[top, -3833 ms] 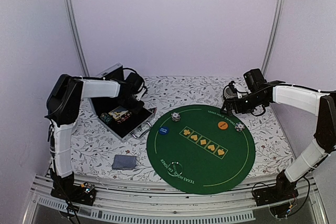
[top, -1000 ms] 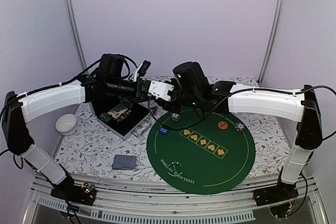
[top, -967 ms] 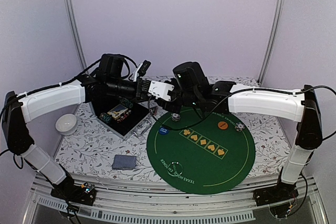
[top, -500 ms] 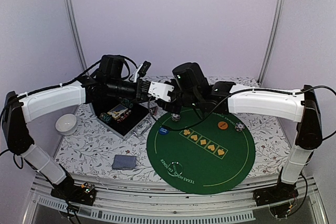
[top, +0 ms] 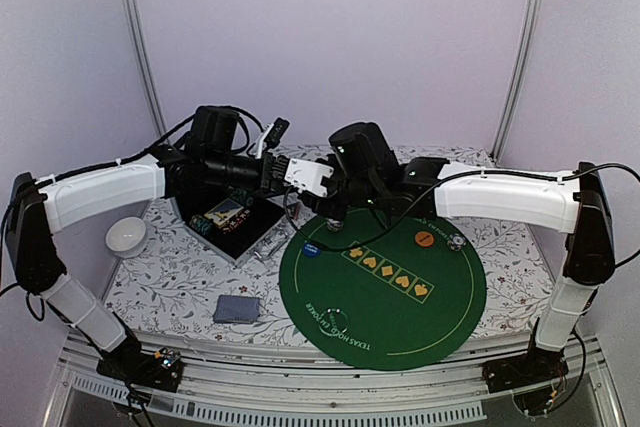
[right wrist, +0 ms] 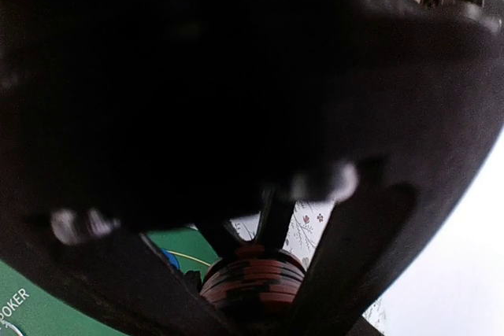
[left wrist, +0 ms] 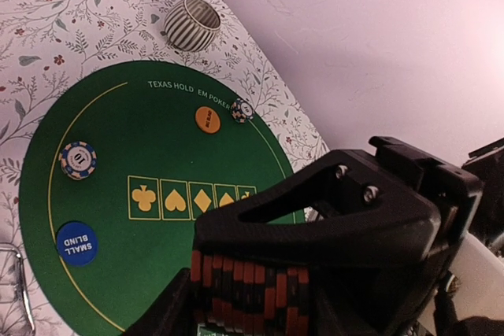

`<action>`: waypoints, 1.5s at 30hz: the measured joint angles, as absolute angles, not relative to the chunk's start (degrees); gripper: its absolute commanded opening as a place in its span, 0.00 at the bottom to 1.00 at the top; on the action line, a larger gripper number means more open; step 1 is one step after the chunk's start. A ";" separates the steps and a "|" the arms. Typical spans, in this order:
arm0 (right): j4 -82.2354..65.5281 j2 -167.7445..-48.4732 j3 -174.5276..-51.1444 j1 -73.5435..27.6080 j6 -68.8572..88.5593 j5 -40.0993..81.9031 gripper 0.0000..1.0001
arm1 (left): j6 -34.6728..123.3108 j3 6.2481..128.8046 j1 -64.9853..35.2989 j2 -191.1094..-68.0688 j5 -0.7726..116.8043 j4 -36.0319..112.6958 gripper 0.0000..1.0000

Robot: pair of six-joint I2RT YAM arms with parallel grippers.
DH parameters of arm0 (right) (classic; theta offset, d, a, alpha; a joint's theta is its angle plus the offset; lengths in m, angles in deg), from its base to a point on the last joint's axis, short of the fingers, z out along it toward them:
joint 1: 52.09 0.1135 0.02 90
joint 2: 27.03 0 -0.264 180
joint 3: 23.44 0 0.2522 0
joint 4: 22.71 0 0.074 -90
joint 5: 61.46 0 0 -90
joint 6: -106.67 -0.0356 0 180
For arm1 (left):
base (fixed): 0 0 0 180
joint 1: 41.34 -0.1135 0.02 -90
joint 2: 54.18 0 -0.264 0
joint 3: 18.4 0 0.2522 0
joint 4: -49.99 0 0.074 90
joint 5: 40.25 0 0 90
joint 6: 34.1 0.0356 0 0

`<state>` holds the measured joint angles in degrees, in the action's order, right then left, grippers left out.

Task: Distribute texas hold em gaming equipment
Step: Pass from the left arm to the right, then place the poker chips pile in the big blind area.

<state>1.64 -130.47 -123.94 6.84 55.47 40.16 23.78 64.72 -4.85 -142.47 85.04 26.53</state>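
**Purple Walls, a Flowery Table, and Chips Up in the Air**

Purple walls (top: 330,37) stand around a table (top: 170,277) with a leafy cloth on it. A big round green mat (top: 400,307) covers the table's 3 o'clock side. An open case (top: 235,232) sits at 10 o'clock from the mat. Two long white arms reach in and meet above the mat's 11 o'clock edge.

The left hand (top: 318,179) and the right hand (right wrist: 253,297) are nose to nose there. Between them is a red and black chip stack (left wrist: 250,287), up off the mat. The right hand presses on two sides of it, so it looks clenched on the chips. The left hand is at the stack too, but I cannot tell if it is squeezing or has let go.

A folded grey-blue cloth (top: 237,308) lies on the table at 8 o'clock from the mat. On the mat, a blue and white stack (left wrist: 78,160) sits at 11 o'clock. A blue disc (left wrist: 77,242) sits at 10 o'clock and an orange disc (left wrist: 208,119) at 1 o'clock.

I think the chips are passing from one hand to the other. If the left hand lets go too soon, the loose chips could slip apart and rain down. They might roll off the table or knock the blue and white stack below. The hands are so close that they could bump as well.
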 measured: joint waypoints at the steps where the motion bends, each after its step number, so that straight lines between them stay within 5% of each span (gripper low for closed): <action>1: 1.88 -130.40 -123.79 6.82 55.39 40.29 0.02 | 23.93 64.72 -4.85 -142.47 85.00 26.56 0.51; 25: 6.21 -126.55 -118.26 4.29 49.11 38.48 0.02 | 26.67 62.53 -7.63 -141.49 81.94 25.88 0.61; 45: 21.73 -112.32 -88.23 -13.53 8.68 32.73 0.02 | 34.25 61.94 -9.64 -138.30 72.50 19.56 0.63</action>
